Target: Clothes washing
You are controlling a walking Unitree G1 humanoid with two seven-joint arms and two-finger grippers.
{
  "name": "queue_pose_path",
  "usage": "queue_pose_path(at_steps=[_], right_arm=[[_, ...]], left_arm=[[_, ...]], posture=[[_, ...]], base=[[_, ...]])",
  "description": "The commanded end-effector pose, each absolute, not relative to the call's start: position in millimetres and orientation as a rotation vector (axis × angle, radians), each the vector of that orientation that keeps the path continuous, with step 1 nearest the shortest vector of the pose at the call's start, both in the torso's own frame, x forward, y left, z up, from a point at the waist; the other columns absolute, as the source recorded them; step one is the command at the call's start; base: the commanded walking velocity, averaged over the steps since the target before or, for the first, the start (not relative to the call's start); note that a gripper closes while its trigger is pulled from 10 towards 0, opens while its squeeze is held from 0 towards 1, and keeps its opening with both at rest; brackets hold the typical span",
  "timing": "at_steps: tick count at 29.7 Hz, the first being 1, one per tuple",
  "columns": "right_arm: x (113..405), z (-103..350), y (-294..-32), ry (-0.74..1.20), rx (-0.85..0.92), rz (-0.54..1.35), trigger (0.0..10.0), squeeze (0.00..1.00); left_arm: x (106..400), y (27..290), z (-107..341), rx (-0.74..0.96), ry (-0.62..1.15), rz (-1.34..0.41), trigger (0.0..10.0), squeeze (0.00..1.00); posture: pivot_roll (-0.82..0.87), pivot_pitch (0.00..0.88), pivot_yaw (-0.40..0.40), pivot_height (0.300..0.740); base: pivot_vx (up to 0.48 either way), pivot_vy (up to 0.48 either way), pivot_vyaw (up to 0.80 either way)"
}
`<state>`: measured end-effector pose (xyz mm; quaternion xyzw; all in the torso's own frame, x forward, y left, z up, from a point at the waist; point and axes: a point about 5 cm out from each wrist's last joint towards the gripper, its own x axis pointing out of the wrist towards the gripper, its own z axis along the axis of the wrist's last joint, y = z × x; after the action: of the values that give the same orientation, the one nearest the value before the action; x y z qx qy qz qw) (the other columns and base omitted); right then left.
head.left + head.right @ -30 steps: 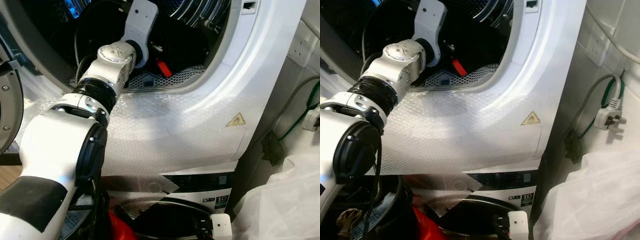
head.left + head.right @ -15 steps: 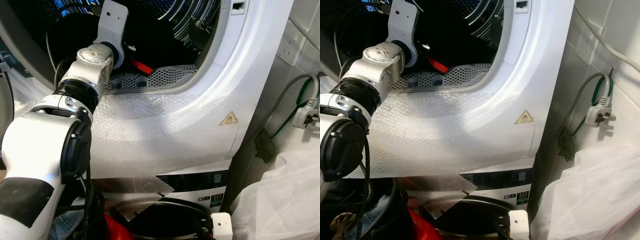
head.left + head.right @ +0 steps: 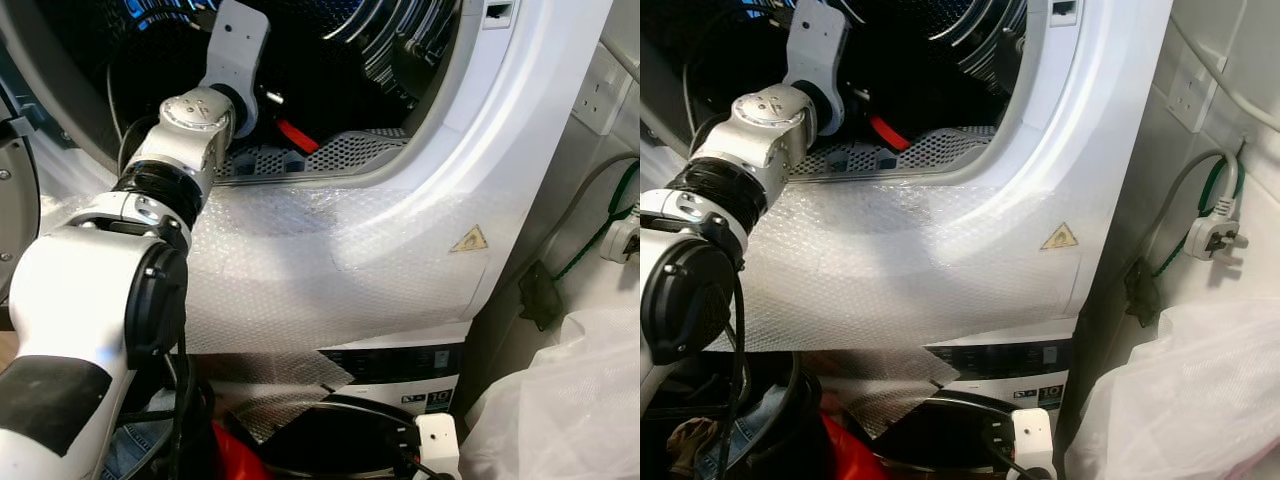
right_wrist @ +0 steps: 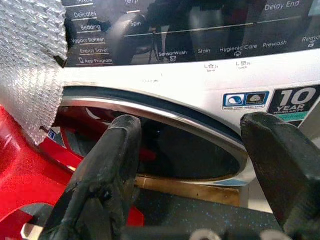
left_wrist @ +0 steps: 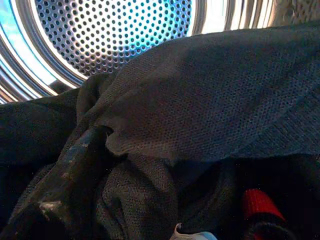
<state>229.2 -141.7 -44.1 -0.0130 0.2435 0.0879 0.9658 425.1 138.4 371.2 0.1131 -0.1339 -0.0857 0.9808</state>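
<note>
My left pincer (image 5: 75, 165) is deep in the upper drum (image 5: 115, 40), fingers buried in dark clothes (image 5: 200, 100) at 12 o'clock, grip unreadable, so I'd sink deeper before clamping to bunch enough fabric, while my right pincer (image 4: 192, 165) idles wide by the lower washer (image 4: 200, 95).

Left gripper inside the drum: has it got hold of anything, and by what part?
Cannot be told. One finger presses into a fold of the dark grey garment; no closed grip shows. Right gripper is open, holding nothing.

I cannot see my left hand (image 5: 65, 200) clearly: dark fabric (image 5: 200, 115) buries one finger. The drum (image 3: 330, 40) is cut off at 12 o'clock.
</note>
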Motion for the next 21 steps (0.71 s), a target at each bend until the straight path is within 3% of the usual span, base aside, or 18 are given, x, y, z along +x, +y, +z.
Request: queue_pose_path(at_steps=[1, 8, 11, 16, 17, 18, 19, 21], right_arm=[[225.1, -47.7, -134.8, 0.515, -0.022, 0.194, 10.0, 0.00], [229.7, -45.4, -135.4, 0.507, -0.010, 0.161, 10.0, 0.00], [233.2, -43.6, -132.1, 0.504, -0.002, 0.155, 10.0, 0.00], [240.3, -39.5, -127.3, 0.492, 0.029, 0.132, 10.0, 0.00], [243.3, -37.6, -122.4, 0.487, 0.034, 0.139, 10.0, 0.00], [243.3, -37.6, -122.4, 0.487, 0.034, 0.139, 10.0, 0.00], [247.0, -34.6, -116.9, 0.476, 0.045, 0.147, 10.0, 0.00], [248.5, -33.4, -112.4, 0.474, 0.053, 0.157, 10.0, 0.00]], left_arm=[[424.3, 153.3, 373.3, 0.188, -0.279, -0.144, 10.0, 0.00], [418.6, 139.7, 395.5, 0.186, -0.346, -0.278, 10.0, 0.00], [418.3, 135.3, 393.1, 0.304, -0.296, -0.340, 10.0, 0.00], [414.3, 130.3, 379.0, 0.429, -0.218, -0.591, 10.0, 0.00], [407.4, 126.2, 369.9, 0.400, -0.158, -0.830, 10.0, 0.00], [407.4, 126.2, 369.9, 0.400, -0.158, -0.830, 10.0, 0.00], [399.1, 126.8, 369.4, 0.450, -0.192, -0.969, 10.0, 0.00], [394.1, 129.5, 370.1, 0.492, -0.224, -1.007, 10.0, 0.00]], posture=[[-0.26, 0.000, 0.113, 0.740], [-0.26, 0.000, 0.131, 0.740], [-0.24, 0.000, 0.138, 0.740], [-0.17, 0.000, 0.142, 0.740], [-0.16, 0.000, 0.144, 0.740], [-0.16, 0.000, 0.144, 0.740], [-0.15, 0.000, 0.144, 0.740], [-0.13, 0.000, 0.142, 0.740]], base=[[0.000, 0.000, 0.00], [0.000, 0.000, 0.00], [0.000, 0.000, 0.00], [0.000, 0.000, 0.00], [0.000, 0.000, 0.00], [0.000, 0.000, 0.00], [0.000, 0.000, 0.00], [0.000, 0.000, 0.00]])
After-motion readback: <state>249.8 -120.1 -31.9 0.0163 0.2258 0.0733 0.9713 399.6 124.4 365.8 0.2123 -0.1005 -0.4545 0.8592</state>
